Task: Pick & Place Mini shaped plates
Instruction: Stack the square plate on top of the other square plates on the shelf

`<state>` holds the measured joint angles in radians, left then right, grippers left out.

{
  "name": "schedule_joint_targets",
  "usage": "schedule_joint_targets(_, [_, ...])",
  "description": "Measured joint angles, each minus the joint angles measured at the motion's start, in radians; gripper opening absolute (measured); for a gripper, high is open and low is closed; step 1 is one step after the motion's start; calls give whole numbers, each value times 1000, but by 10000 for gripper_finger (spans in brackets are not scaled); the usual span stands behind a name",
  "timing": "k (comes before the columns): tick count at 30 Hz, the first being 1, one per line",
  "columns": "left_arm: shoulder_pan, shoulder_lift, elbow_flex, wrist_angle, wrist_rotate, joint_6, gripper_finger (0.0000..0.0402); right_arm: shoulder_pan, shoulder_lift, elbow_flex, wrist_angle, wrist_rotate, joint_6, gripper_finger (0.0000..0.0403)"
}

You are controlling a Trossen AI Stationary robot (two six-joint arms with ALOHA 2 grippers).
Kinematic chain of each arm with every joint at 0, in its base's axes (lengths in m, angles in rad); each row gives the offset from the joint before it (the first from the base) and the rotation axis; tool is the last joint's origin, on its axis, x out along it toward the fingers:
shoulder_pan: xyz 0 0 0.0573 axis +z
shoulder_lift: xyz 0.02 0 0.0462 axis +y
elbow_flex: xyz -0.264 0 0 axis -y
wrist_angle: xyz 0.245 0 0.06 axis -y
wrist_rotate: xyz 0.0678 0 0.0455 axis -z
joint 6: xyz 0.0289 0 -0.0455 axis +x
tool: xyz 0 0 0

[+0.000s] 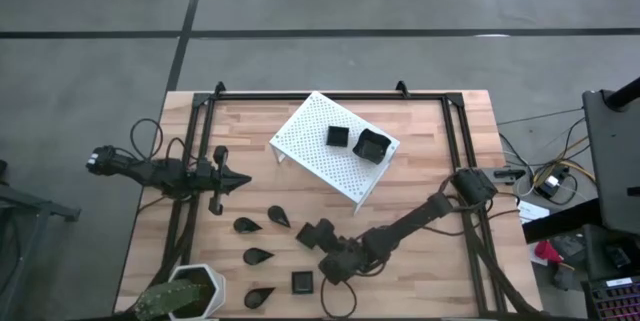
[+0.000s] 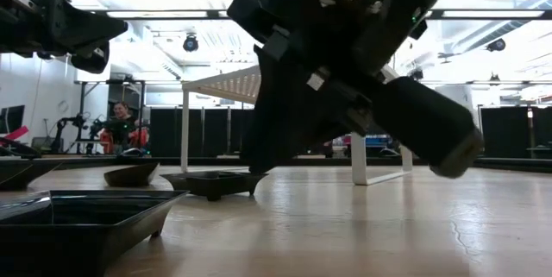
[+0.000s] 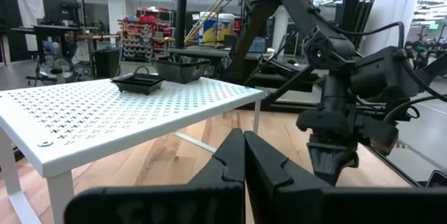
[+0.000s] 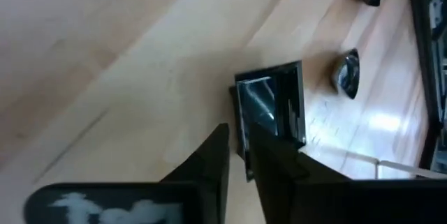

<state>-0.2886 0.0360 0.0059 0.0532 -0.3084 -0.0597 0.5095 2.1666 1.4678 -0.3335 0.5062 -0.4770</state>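
Observation:
Small glossy black plates lie on the wooden table: teardrop ones (image 1: 247, 225) (image 1: 258, 256) and a flat square one (image 1: 303, 282). Two more (image 1: 340, 136) (image 1: 372, 145) sit on top of the white perforated rack (image 1: 310, 151). My right gripper (image 4: 241, 155) slants down over a square plate (image 4: 274, 109) near the table's middle (image 1: 310, 231). It is slightly open, one finger on each side of that plate's rim. My left gripper (image 3: 244, 158) waits shut and level above the table's left side (image 1: 240, 178), holding nothing. My right gripper has one finger inside and one outside the square plate's rim (image 4: 242, 130), coming slanting from above. Whether the fingers (image 4: 218, 151) touch the rim, I cannot tell. The plate lies flat on the table (image 2: 211, 182).
A white hexagonal pot (image 1: 195, 291) with a plant stands at the near left corner. Another teardrop plate (image 1: 259, 296) lies beside it. Black frame rails (image 1: 455, 151) run along the table's left, far and right sides. Bare wood lies right of the rack.

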Motion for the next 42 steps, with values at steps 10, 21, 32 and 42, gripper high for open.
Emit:
schedule_joint_targets(10, [0,0,0,0,0,0,0,-8,0,-23,78,36,-49,96])
schedule_joint_targets(21, [1,0,0,0,0,0,0,-17,0,-61,102,-12,-57,71])
schedule_joint_targets(32, [0,0,0,0,0,0,0,-19,-1,-74,148,-8,-78,68])
schedule_joint_targets(42, [0,0,0,0,0,0,0,-41,-2,-79,165,-14,-84,65])
